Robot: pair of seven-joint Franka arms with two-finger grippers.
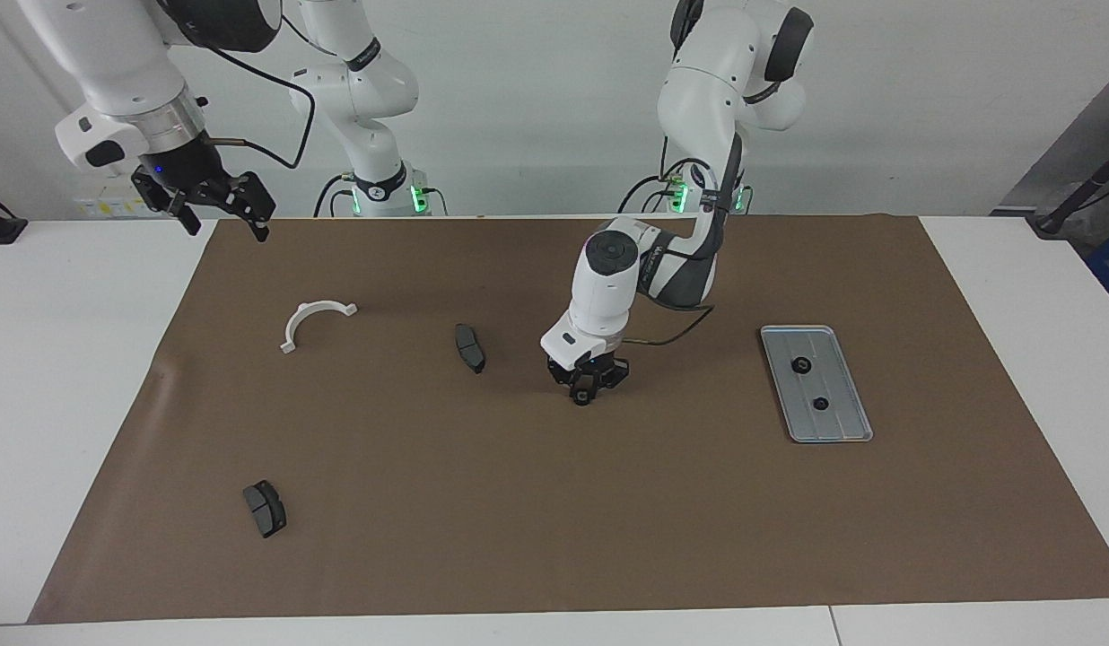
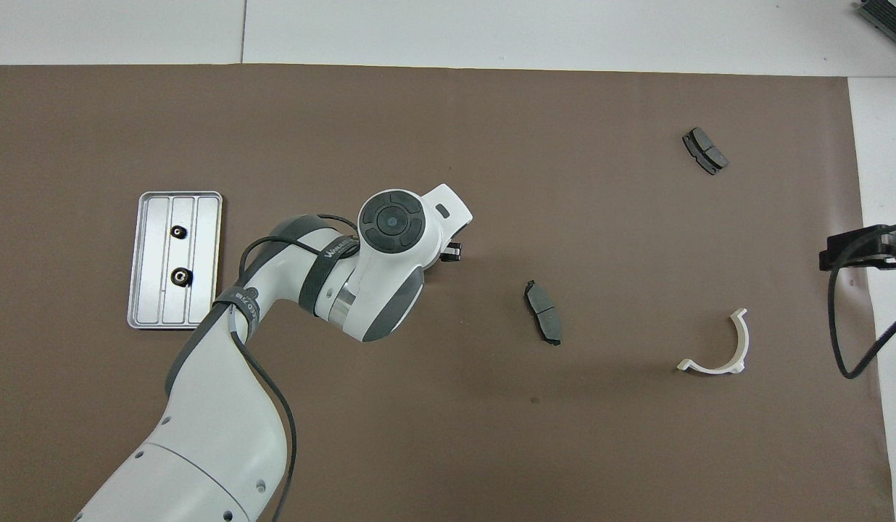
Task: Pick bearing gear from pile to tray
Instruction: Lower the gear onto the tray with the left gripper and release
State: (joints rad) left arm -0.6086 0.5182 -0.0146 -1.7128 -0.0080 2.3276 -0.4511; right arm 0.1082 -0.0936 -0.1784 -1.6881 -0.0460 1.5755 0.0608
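Brown mat (image 1: 554, 502) covers the table; silver tray (image 1: 837, 422) lies at the left arm's end with two small black gears (image 1: 800, 365) in it. Left gripper (image 1: 583, 395) is down at mid-mat, fingertips drawn in around a third gear (image 1: 580, 398) that rests on the mat between tray and nearer brake pad (image 1: 469, 347); right gripper (image 1: 221, 215) waits raised over the mat's edge, jaws wide, holding nothing. White bracket (image 1: 314, 321) lies toward the right arm's end, second brake pad (image 1: 265, 508) farthest from the robots.

Brown mat (image 1: 554, 538) on white table (image 1: 61, 359)
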